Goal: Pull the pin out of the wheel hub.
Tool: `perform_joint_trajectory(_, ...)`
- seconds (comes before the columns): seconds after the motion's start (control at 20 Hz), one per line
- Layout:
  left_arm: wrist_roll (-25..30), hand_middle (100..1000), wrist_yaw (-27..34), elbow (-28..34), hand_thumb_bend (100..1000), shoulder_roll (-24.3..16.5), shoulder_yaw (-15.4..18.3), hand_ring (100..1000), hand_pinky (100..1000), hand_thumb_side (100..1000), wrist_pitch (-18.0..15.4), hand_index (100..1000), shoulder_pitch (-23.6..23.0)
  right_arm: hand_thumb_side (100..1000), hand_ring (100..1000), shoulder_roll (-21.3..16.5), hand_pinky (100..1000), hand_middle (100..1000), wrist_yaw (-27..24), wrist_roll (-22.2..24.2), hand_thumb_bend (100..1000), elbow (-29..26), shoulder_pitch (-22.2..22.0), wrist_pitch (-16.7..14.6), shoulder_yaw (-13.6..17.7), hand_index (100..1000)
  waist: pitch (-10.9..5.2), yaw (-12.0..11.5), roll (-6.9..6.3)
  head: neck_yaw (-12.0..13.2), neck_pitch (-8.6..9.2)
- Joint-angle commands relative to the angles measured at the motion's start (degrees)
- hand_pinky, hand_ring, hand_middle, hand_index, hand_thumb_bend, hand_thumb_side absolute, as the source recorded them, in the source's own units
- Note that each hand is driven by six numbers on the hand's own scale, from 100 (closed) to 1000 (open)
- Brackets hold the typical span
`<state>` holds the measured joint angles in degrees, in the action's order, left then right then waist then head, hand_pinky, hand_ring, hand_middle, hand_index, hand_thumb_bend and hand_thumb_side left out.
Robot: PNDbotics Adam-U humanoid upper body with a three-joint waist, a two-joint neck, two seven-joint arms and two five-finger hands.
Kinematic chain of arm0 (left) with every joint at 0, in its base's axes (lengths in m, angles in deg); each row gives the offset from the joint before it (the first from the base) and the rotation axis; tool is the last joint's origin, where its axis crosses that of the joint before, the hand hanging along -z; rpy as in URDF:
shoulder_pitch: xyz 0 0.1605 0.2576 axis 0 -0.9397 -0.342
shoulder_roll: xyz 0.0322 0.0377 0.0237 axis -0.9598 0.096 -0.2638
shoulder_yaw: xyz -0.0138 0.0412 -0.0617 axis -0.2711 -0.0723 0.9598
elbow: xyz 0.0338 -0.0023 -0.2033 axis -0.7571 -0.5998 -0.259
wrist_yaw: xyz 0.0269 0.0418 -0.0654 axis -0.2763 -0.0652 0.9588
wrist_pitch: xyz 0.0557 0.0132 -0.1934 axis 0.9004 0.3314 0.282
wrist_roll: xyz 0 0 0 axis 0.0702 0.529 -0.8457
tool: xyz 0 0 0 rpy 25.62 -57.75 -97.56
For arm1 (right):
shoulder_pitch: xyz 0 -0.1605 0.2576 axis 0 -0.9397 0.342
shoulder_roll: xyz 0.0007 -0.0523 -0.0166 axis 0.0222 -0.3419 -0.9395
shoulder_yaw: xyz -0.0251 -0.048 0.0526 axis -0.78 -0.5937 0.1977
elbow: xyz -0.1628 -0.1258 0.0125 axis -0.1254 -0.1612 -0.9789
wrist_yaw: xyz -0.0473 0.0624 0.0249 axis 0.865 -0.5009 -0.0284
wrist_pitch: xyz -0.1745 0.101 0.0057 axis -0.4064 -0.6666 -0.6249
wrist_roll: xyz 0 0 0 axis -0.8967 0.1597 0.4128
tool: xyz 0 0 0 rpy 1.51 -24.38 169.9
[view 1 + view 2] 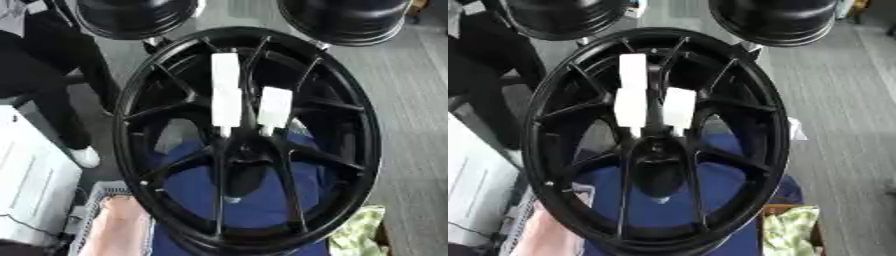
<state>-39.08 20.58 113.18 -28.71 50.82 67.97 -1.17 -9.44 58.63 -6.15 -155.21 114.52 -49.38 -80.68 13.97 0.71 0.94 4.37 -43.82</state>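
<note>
A large black spoked wheel hub [368, 125] fills the middle of both views, its face turned up toward me. Three white pins stick out of it just above the centre bore [245, 152]. Two pins are on the left, one behind the other, and one pin [274, 107] on the right, the nearer two narrowing to a tip where they enter the hub. They show again in the right eye view. Neither of my hands appears in either view.
Two more black wheels [136, 17] [346, 17] stand at the far edge. A blue cloth [254, 200] lies under the hub. A white box [31, 185] and a pink thing [118, 227] in a mesh basket are at lower left, and a yellow-green cloth [359, 235] at lower right. A person's leg and white shoe [86, 156] are at left.
</note>
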Motion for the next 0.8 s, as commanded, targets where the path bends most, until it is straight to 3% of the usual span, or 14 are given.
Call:
perform_joint_trajectory(0.05,0.1,706,-0.2,0.9,445,-1.1,0.4,871,653,773,0.0,771,0.6,328,934,-1.4,878,906,-0.7,-0.9,100,-1.4,1.7,0.0,1.2,942,-0.27,-0.1,-0.39,0.1,-0.30)
perform_joint_trajectory(0.25,0.3,706,-0.2,0.9,444,-1.1,0.3,871,654,773,0.1,771,0.8,281,911,-0.9,875,895,-3.4,-1.8,100,-4.7,5.1,-0.2,0.4,940,-0.47,-0.2,-0.40,0.0,-0.30)
perform_joint_trajectory(0.8,1.2,706,-0.1,0.9,447,-1.5,-0.5,872,654,772,0.3,771,1.4,235,891,0.5,872,884,-4.9,2.5,100,-16.0,17.4,0.8,-7.5,940,-1.07,-0.7,0.05,-0.8,-0.30)
